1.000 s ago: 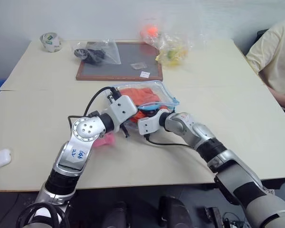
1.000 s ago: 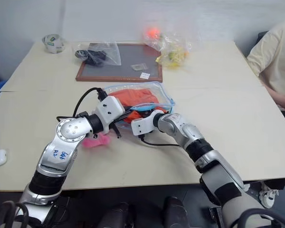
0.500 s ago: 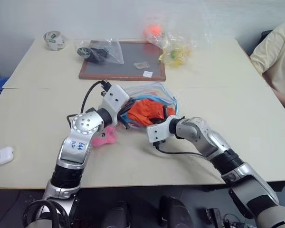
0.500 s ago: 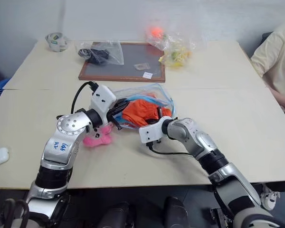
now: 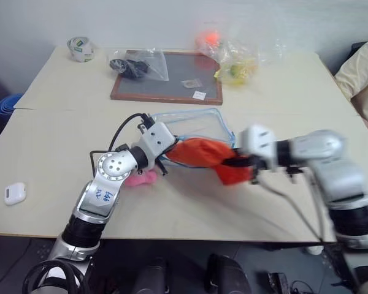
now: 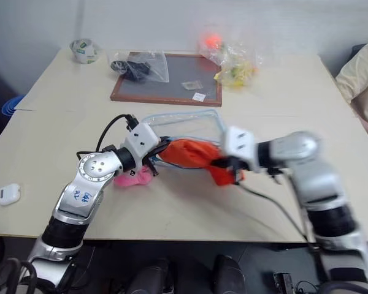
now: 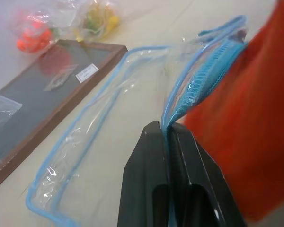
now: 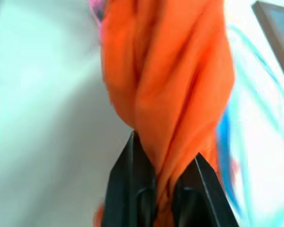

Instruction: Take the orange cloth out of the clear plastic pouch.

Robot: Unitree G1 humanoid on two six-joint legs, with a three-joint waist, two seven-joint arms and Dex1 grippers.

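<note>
Orange fabric stretches across the middle of the head-camera frame: the orange cloth (image 5: 205, 156) is drawn out into a long twisted bundle above the pale surface (image 5: 43, 135), its right end pinched in the closed right hand (image 5: 240, 162), whose black fingers (image 8: 132, 189) clamp the gathered folds in the wrist view. The cloth's left end sits at the mouth of the clear plastic pouch (image 5: 193, 125), which lies flat on the surface just behind it, in the centre of the frame, and now looks almost empty. The left hand (image 5: 165, 160), left of centre, is closed on the pouch's light-blue zipper trim (image 7: 203, 75), the edge nipped between its two fingers (image 7: 151, 156). A pink plush charm (image 5: 141, 177) lies on the surface just below and beside the left arm. At the lower left edge rests a small white case (image 5: 14, 193). Farther back, in the upper middle, a wood-framed dark board (image 5: 172, 79) carries a clear bag of dark items (image 5: 132, 64) at its left end. Beyond its right corner sit a clear bag of yellow things (image 5: 239, 64) and a blurred orange ball (image 5: 208, 41). A roll of tape (image 5: 80, 48) stands at the upper left corner of the surface, and a person's sleeve (image 5: 363, 70) shows at the right edge.
</note>
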